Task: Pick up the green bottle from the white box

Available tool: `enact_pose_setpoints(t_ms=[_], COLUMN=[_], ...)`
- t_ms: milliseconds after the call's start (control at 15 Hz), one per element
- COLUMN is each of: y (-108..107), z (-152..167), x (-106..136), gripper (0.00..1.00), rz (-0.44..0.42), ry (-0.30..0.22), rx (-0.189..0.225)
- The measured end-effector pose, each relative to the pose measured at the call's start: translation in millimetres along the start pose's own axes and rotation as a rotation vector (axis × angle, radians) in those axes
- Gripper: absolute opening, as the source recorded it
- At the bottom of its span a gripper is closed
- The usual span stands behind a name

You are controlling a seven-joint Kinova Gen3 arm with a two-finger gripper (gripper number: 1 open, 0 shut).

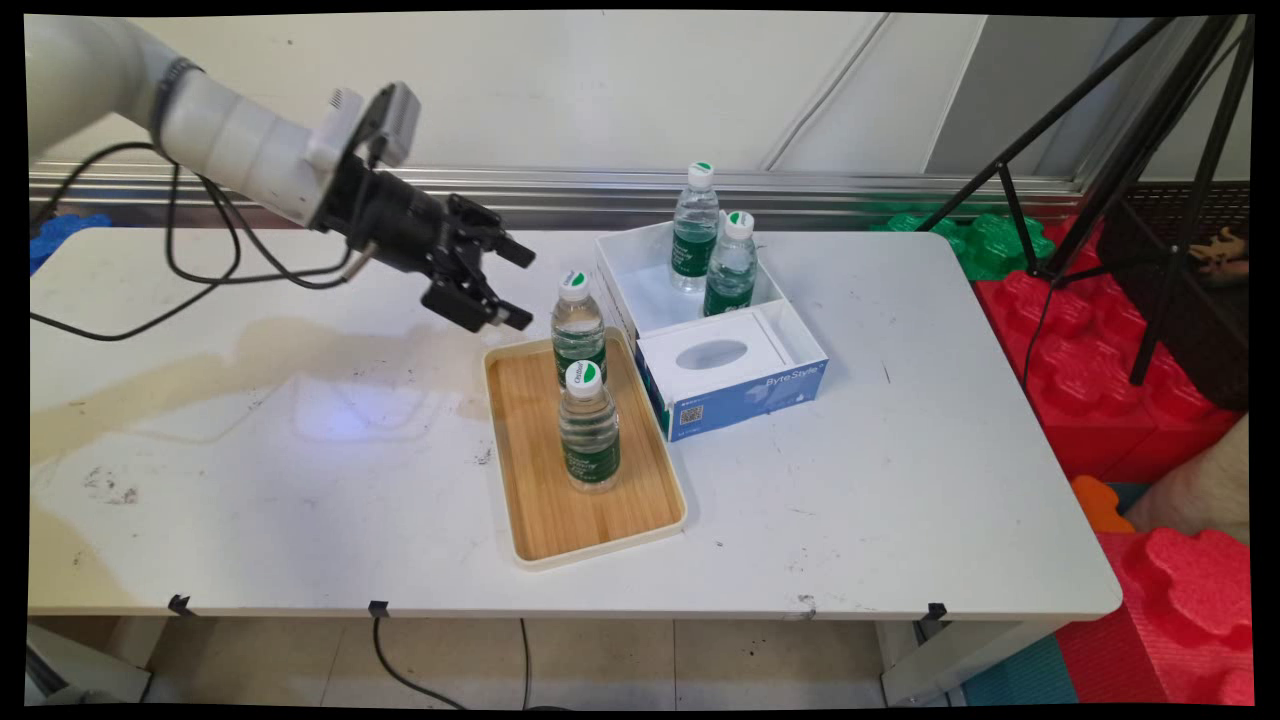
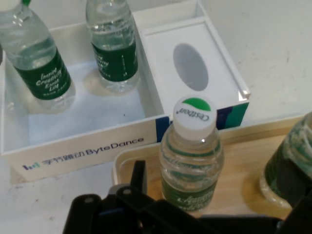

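The gripper [image 1: 521, 284] hangs in the air above the table [image 1: 900, 480], its fingers spread apart and holding nothing. It sits just left of the far bottle [image 1: 578, 325] on the tray [image 1: 545, 520], level with that bottle's cap, and not touching it.

In the hand view this bottle [image 2: 191, 156] stands upright straight ahead of the gripper [image 2: 209, 195]; its base is hidden behind the black linkage. One finger [image 2: 139, 178] shows to the bottle's left; the other is cut off at the picture's lower right and hard to make out.

The wooden tray lies flat on the table with two upright bottles on it. The near bottle [image 1: 588, 427] stands toward the tray's middle and overlaps the lower part of the far one in the main view. In the hand view it [image 2: 287, 165] is cut off at the right edge.

Just right of the tray, touching or nearly so, is an open white box [image 1: 745, 395] with a blue front. Two more bottles stand upright in its far compartment: one at the back [image 1: 695, 228], one nearer [image 1: 731, 265]. The near compartment holds a white insert [image 1: 712, 353] with an oval hole. Their caps are cut off in the hand view
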Motion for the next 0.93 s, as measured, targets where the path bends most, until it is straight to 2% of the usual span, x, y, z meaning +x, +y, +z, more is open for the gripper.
enact_pose_setpoints(t_ms=[467, 933], y=[5.7, -5.0], z=[-53.7, -75.0], x=[20.2, 45.4], gripper=[1.00, 1.00], rz=[-0.043, -0.055], ry=[0.048, 0.098], rx=[0.034, 0.072])
